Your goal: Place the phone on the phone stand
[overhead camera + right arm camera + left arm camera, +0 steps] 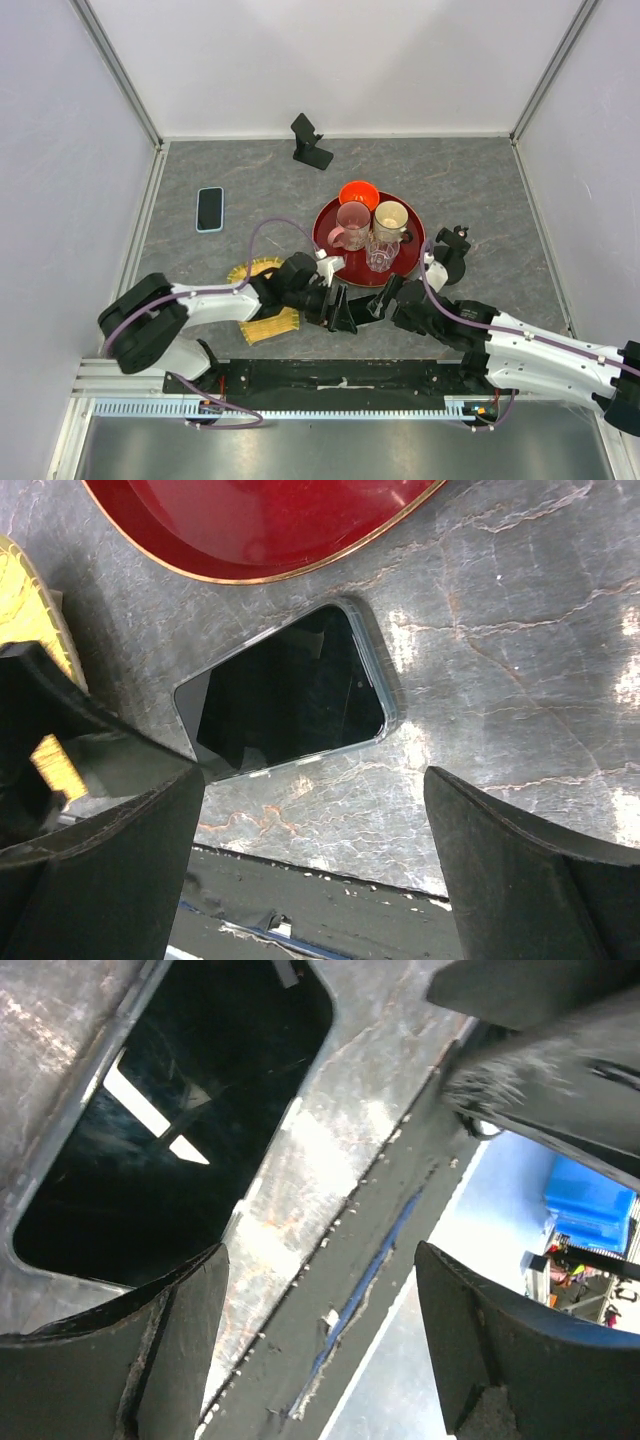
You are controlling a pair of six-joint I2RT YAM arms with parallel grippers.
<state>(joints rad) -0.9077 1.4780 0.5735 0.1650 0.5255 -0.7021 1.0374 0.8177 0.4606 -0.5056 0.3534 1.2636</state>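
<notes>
Both arms meet at the near edge of the desk. Left gripper: jaws apart, nothing between them. Right gripper: jaws wide apart, also holding nothing. We see a phone flat on the desk just ahead of both, dark screen up, clear case, right beside the near rim of the red tray. A second phone, blue case, lies flat at far left. The phone stand sits at the far edge, well apart from both phones.
</notes>
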